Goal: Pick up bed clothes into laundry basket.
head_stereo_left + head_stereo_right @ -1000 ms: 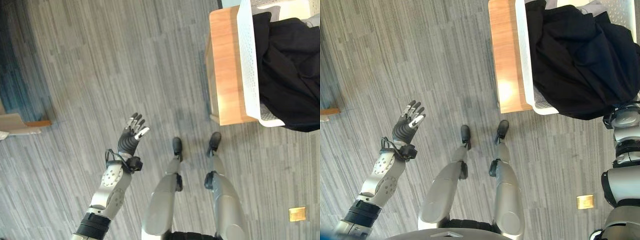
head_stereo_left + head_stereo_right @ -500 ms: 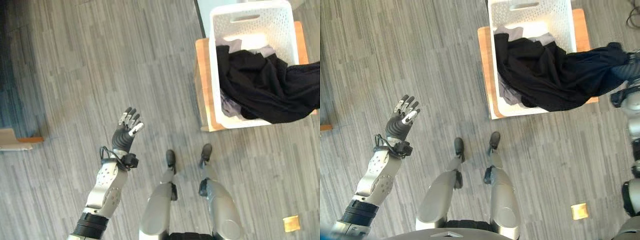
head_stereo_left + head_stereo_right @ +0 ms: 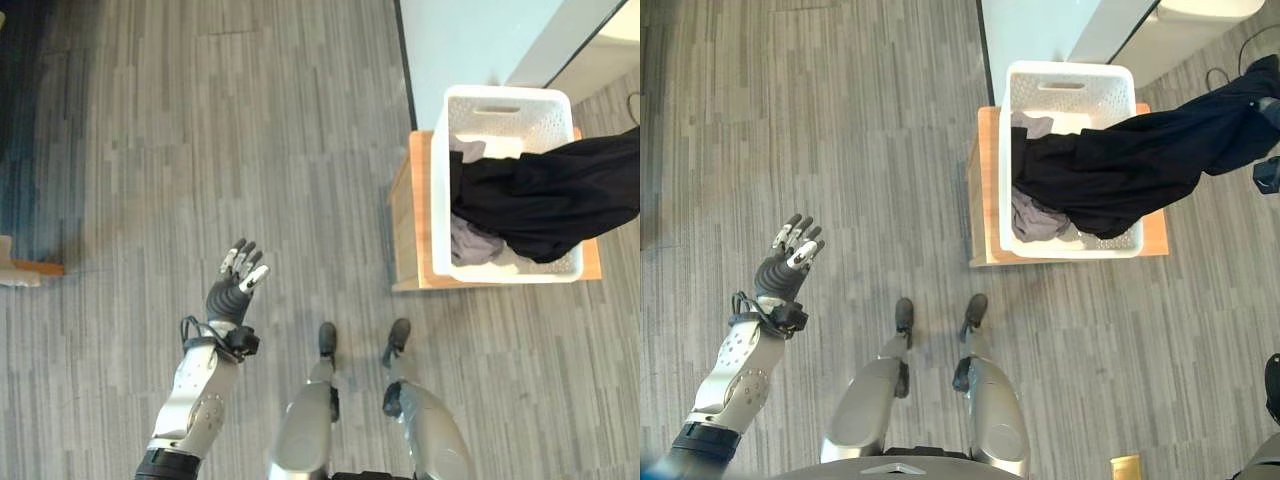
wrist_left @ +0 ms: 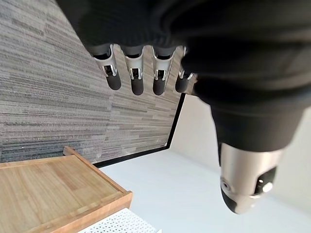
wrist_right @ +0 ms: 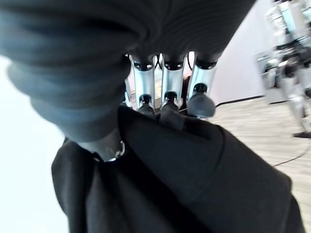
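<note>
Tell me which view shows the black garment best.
Right eye view: the black garment runs from the basket out over its rim to the right. Left eye view crops its end; right wrist view shows the right hand gripping the cloth.

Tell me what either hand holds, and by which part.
The right hand grips one end of the black cloth garment; its other end lies in the white perforated plastic basket.

Indoor room, likely domestic or a mock-up. Grey wood-plank floor [image 3: 200, 150]; white laundry basket [image 3: 1070, 80] with clothes [image 3: 1120, 170] on low wooden table [image 3: 985, 200]; pale wall panel [image 3: 470, 40] behind.
</note>
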Robot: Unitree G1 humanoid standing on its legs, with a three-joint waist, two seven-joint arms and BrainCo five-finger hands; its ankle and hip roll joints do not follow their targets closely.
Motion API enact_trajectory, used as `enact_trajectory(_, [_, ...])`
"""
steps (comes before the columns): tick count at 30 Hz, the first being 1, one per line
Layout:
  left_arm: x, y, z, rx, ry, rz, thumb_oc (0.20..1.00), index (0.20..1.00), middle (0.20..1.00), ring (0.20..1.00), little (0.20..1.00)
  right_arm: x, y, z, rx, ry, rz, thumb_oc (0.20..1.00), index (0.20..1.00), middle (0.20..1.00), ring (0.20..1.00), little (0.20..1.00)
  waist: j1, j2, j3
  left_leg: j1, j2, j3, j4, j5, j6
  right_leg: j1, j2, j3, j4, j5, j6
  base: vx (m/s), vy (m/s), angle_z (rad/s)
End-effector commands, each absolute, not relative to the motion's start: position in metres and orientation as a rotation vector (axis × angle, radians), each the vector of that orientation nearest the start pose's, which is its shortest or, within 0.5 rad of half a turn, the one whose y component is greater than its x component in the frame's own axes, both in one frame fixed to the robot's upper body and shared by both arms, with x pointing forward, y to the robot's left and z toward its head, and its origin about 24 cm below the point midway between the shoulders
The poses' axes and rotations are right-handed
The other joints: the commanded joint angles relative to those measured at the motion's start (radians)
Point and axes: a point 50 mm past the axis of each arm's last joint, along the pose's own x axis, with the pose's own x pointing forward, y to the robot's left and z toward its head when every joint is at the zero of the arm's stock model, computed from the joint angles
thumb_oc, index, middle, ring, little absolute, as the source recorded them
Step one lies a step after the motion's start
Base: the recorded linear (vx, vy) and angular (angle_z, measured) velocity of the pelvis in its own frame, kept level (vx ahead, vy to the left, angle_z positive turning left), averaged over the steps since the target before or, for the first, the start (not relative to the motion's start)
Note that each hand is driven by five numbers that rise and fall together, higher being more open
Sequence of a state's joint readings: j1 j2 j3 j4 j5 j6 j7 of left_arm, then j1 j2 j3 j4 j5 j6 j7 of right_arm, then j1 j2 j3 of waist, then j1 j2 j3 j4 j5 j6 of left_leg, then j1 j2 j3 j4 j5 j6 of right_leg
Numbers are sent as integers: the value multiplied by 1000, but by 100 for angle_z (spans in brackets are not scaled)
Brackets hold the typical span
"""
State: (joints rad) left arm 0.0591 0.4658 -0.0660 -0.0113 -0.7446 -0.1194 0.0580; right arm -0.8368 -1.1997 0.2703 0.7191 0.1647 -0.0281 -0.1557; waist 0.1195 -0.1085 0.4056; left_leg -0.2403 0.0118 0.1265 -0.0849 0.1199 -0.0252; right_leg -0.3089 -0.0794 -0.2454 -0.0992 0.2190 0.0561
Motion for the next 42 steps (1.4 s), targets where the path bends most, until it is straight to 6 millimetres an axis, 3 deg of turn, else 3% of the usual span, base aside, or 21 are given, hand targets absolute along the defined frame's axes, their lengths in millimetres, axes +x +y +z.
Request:
enact_trajectory(1, [230, 246, 60, -264, -32, 43, 1000, 1000, 1000, 1000, 1000, 312, -373, 329, -966, -337, -592, 200, 200, 200, 200, 200, 38, -63, -86, 10, 9, -101, -2, -64, -17, 49, -56, 6, 12, -82, 120, 1, -6, 3])
enact_trajectory(7, [227, 249, 56, -252, -12, 56, 1000, 1000, 1000, 1000, 1000, 320, -334, 357, -1095, -454, -490, 200, 200, 200, 200, 200, 60, -89, -88, 3, 10, -119, -2, -61, -16, 52, -52, -5, 12, -82, 119, 0, -10, 5])
enact_trajectory(15, [223, 256, 52, -233, 6, 88, 1000, 1000, 1000, 1000, 1000, 338, -295, 344, -1200, -462, -325, 200, 200, 200, 200, 200, 83, -97, -69, -7, 14, -131, -2, -54, -17, 53, -48, -15, 12, -82, 114, -9, 1, 9])
enact_trajectory(19, [221, 257, 51, -237, 11, 101, 1000, 1000, 1000, 1000, 1000, 343, -294, 338, -1203, -435, -315, 200, 200, 200, 200, 200, 83, -89, -62, -9, 15, -132, -2, -52, -17, 52, -48, -15, 12, -81, 113, -5, 6, 2])
enact_trajectory(29, [225, 248, 50, -251, 18, 77, 1000, 1000, 1000, 1000, 1000, 351, -317, 303, -1189, -247, -338, 200, 200, 200, 200, 200, 68, -71, -43, -12, 15, -126, -2, -53, -15, 43, -47, -6, 12, -75, 113, -1, 1, 0])
enact_trajectory(38, [228, 246, 51, -248, 13, 62, 1000, 1000, 1000, 1000, 1000, 347, -323, 252, -1182, -114, -240, 200, 200, 200, 200, 200, 53, -79, -35, -15, 14, -121, -2, -55, -11, 35, -49, -4, 12, -69, 115, -3, 1, -2])
enact_trajectory(41, [228, 245, 52, -234, 18, 41, 1000, 1000, 1000, 1000, 1000, 351, -326, 230, -1188, 20, -152, 200, 200, 200, 200, 200, 60, -82, -29, -18, 13, -122, -2, -52, -13, 32, -50, -6, 12, -67, 115, -12, -6, -4])
enact_trajectory(42, [228, 246, 53, -230, 19, 39, 1000, 1000, 1000, 1000, 1000, 353, -325, 230, -1181, 31, -145, 561, 561, 561, 561, 561, 59, -82, -29, -18, 13, -122, -2, -51, -13, 32, -50, -6, 12, -66, 115, 0, 0, 0])
